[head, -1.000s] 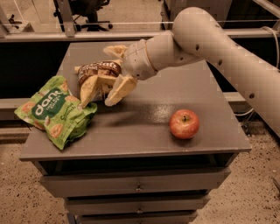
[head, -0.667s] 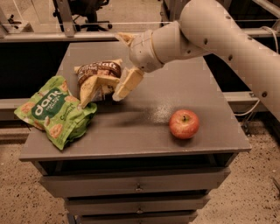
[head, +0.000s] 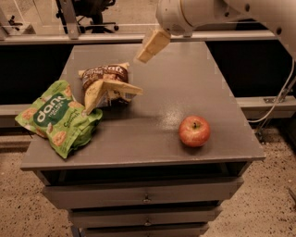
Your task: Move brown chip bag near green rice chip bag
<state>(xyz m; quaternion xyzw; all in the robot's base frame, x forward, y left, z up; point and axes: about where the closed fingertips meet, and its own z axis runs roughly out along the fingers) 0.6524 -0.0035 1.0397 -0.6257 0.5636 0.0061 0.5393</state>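
Aloft, end effector (head: 148, 47) hangs clear of brown chip bag (head: 104, 79).

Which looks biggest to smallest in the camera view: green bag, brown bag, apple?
1. green rice chip bag
2. brown chip bag, crumpled, close call
3. apple
The tool hangs above the table's far edge.

— What does the arm (head: 259, 14) look like from here?
— Thick and tubular, with a smooth off-white shell. It swells into a rounded, bulbous housing (head: 178, 16) at the wrist.
— And the gripper (head: 149, 46)?
— It's pale cream-yellow, flat and blocky, duller than the arm. It's at the far side, just left of that housing.
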